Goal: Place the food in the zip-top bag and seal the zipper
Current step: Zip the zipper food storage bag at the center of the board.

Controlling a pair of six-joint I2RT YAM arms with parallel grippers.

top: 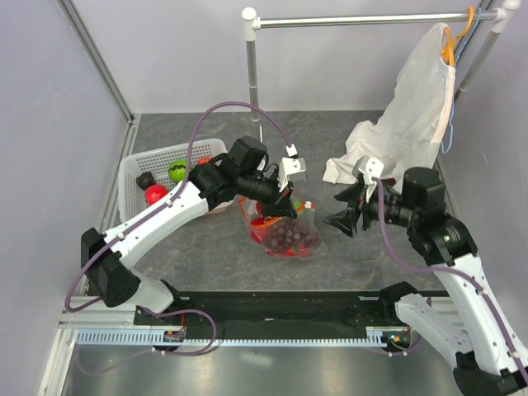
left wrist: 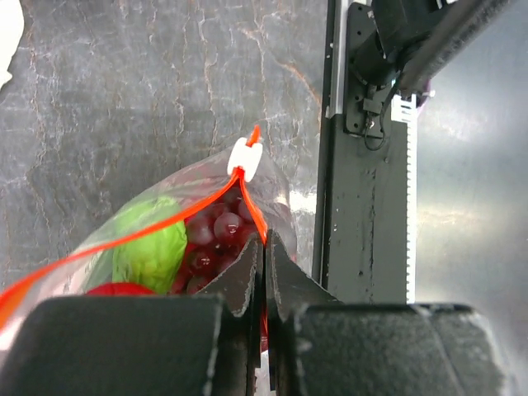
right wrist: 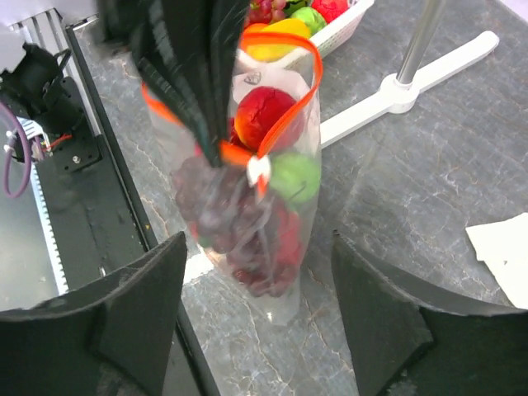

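Note:
The clear zip-top bag (top: 286,233) hangs at table centre, holding purple grapes (left wrist: 216,233), a green piece (left wrist: 149,252) and red fruit (right wrist: 262,111). My left gripper (top: 284,203) is shut on the orange-red zipper strip (left wrist: 258,219) at the bag's mouth and holds the bag up. The white slider (left wrist: 244,156) sits at the strip's end; it also shows in the right wrist view (right wrist: 259,170). The mouth gapes open beyond my left gripper (left wrist: 266,272). My right gripper (top: 345,209) is open and empty, just right of the bag, its fingers (right wrist: 132,305) apart and clear of the bag.
A white slotted basket (top: 136,169) at the left holds a green fruit (top: 178,171), a red one (top: 156,195) and others. A white rail stand (top: 252,74) is behind, with a white garment cover (top: 412,107) on a hanger at the right. A black base rail (top: 272,318) runs along the near edge.

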